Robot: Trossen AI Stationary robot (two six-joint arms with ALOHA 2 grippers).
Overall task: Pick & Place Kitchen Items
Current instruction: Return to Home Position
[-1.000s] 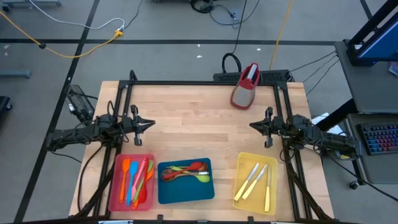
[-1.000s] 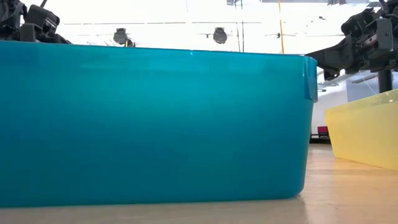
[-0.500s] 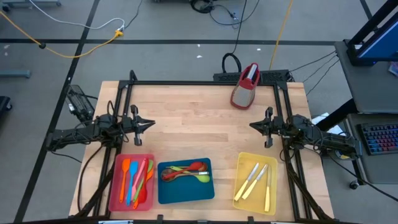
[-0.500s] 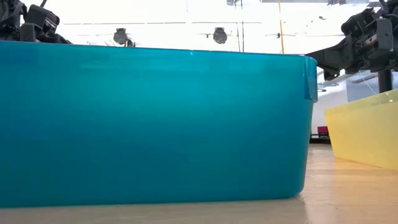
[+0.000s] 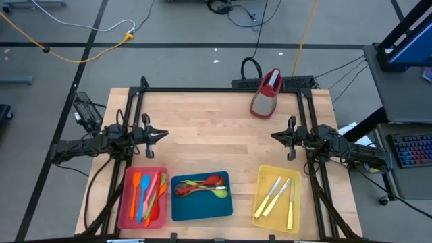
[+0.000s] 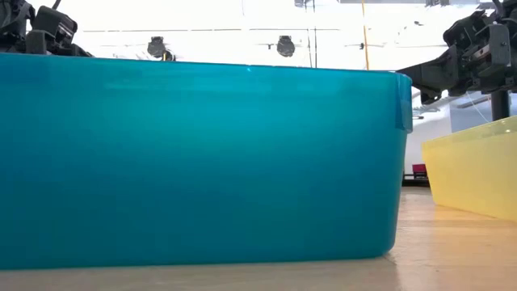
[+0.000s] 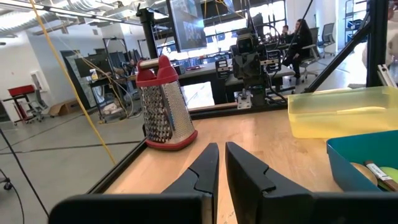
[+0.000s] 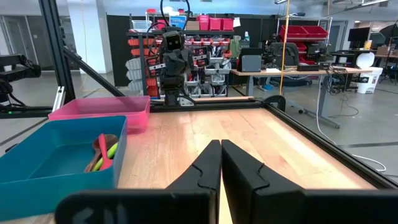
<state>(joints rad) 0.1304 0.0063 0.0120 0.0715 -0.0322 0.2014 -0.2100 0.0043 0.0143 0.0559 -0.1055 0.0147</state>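
Orange, blue, red, pink and green spatulas lie in the red tray. Green, red and brown spoons lie in the blue tray, and cream knives lie in the yellow tray. All three trays stand along the table's near edge. My left gripper hangs level over the table's left side, shut but for a thin slit, with nothing in it. My right gripper hangs level over the right side, shut, also holding nothing. Both point toward the table's middle.
A metal grater with a red top stands upright at the table's far edge, right of the middle. A black frame runs along the far edge and both sides of the table. The blue tray's wall fills the low view, with the yellow tray to its right.
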